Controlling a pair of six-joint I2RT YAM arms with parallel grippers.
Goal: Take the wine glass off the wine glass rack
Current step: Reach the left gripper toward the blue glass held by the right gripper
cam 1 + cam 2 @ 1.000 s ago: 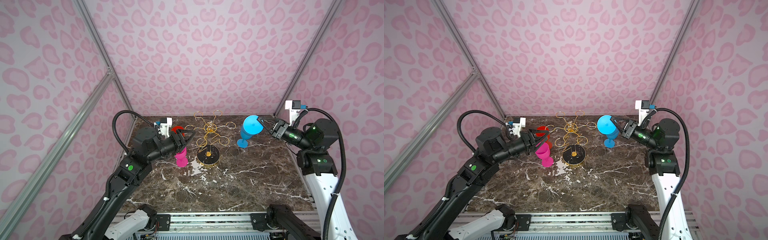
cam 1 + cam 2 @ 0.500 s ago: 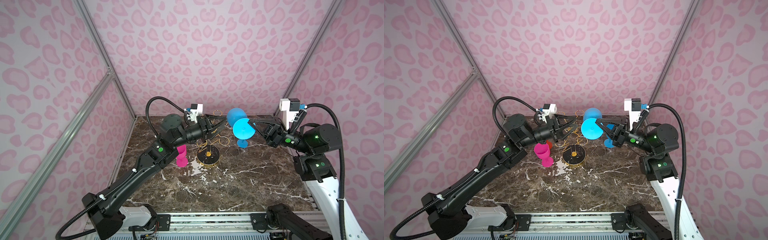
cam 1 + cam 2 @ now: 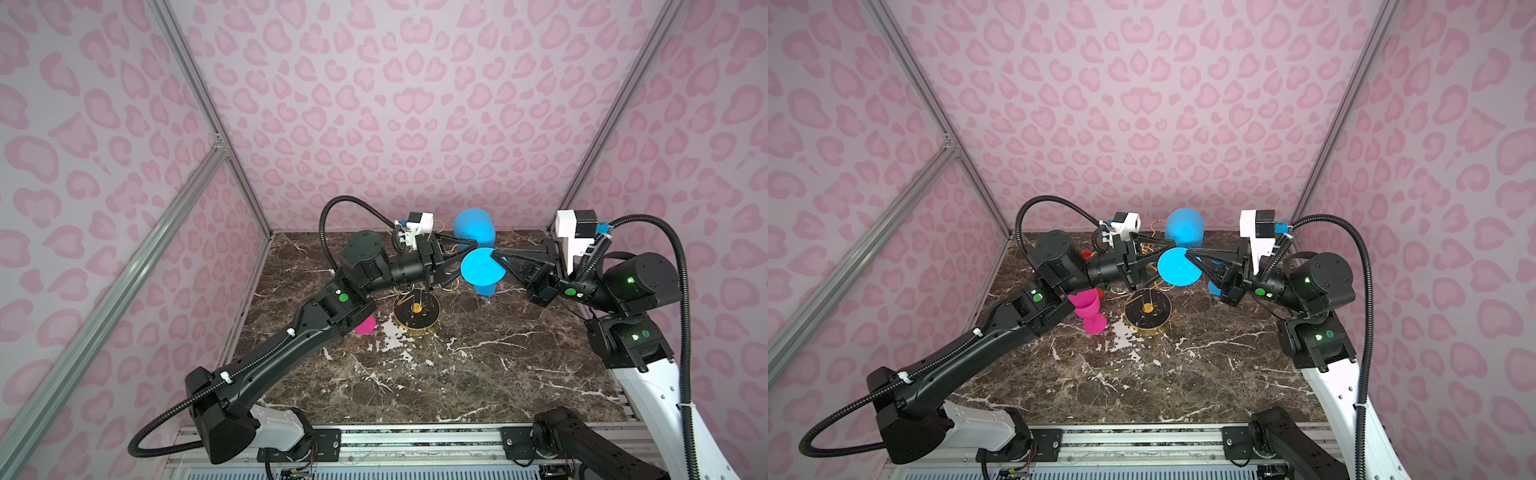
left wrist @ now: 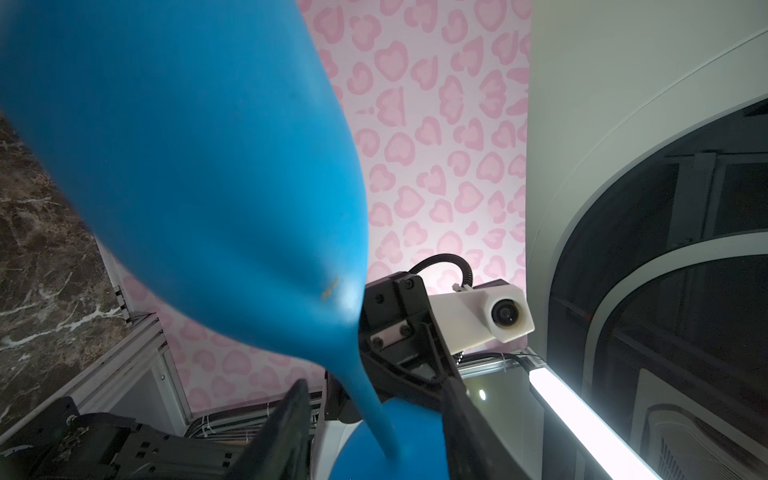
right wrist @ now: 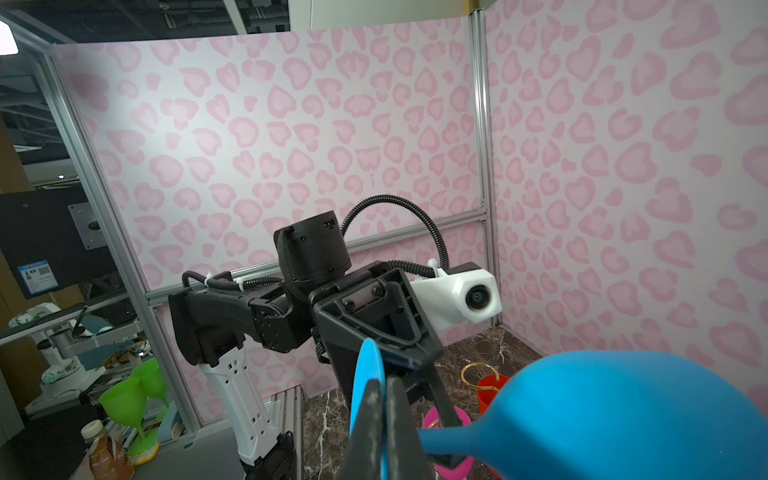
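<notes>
Rack check, front to back: wine glass rack [image 3: 405, 319] base sits centre-frame on the marble, same spot as a second ago, with the pink glass [image 3: 1087, 305] upright just left of it. Left gripper [image 3: 1165, 251] has left the pink glass and swung across above the rack. Its fingers [image 4: 282, 424] are apart, straddling the stem of the blue wine glass [image 3: 473, 230], with a gap either side in the left wrist view. Right gripper [image 5: 384, 415] is clamped on that glass's foot disc. Glass is off the rack, airborne, lying sideways just right of centre, shifted left from the right-hand side, bowl toward the back wall. Red glass [image 5: 488, 388] sits by a gold loop further back.
</notes>
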